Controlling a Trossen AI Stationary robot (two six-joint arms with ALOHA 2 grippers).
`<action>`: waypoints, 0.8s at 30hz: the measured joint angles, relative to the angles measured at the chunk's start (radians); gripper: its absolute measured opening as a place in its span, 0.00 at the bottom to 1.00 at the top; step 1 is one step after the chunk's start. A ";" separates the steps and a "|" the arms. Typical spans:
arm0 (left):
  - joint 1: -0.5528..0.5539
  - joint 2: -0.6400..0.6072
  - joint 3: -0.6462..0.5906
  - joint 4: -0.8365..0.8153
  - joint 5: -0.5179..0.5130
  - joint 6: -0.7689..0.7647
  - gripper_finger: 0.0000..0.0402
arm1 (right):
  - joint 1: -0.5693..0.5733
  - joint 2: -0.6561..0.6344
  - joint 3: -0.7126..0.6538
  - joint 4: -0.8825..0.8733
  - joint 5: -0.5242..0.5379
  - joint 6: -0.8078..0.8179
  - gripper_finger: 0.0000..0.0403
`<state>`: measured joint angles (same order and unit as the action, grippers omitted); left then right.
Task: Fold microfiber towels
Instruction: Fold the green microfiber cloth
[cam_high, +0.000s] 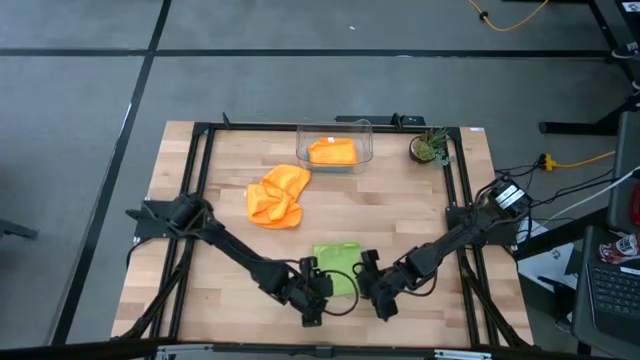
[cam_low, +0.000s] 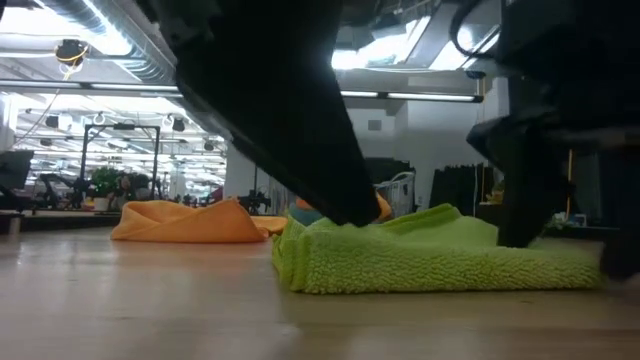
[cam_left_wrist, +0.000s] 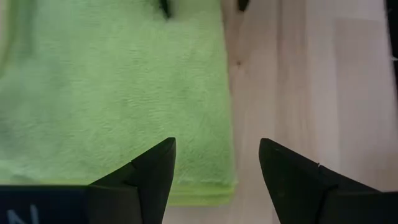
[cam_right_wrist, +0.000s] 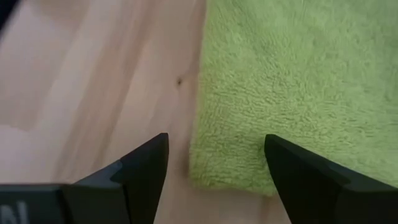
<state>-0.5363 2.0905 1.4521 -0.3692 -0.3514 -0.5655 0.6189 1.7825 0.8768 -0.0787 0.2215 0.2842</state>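
Near table's front edge, folded green towel (cam_high: 337, 265), L gripper (cam_left_wrist: 216, 168) & R gripper (cam_right_wrist: 216, 163) flanking, fingers spread.

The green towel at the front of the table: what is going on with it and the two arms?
Both arms are at the lime green towel, which lies folded flat on the wooden table. The left gripper and the right gripper are each open over one of its corners, one on either side, holding nothing. A crumpled orange towel waits behind, and another orange towel sits folded in the clear bin.
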 joint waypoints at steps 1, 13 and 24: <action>0.005 0.005 0.001 0.006 0.008 0.000 0.56 | -0.001 0.010 0.000 0.004 0.000 0.000 0.66; 0.013 0.064 0.003 0.026 0.065 -0.006 0.56 | -0.008 0.043 0.003 0.009 -0.012 0.032 0.66; 0.011 0.090 0.007 -0.009 0.032 -0.044 0.49 | -0.008 0.045 0.002 0.006 -0.012 0.029 0.58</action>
<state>-0.5255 2.1803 1.4590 -0.3782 -0.3199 -0.6100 0.6106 1.8279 0.8791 -0.0731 0.2092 0.3136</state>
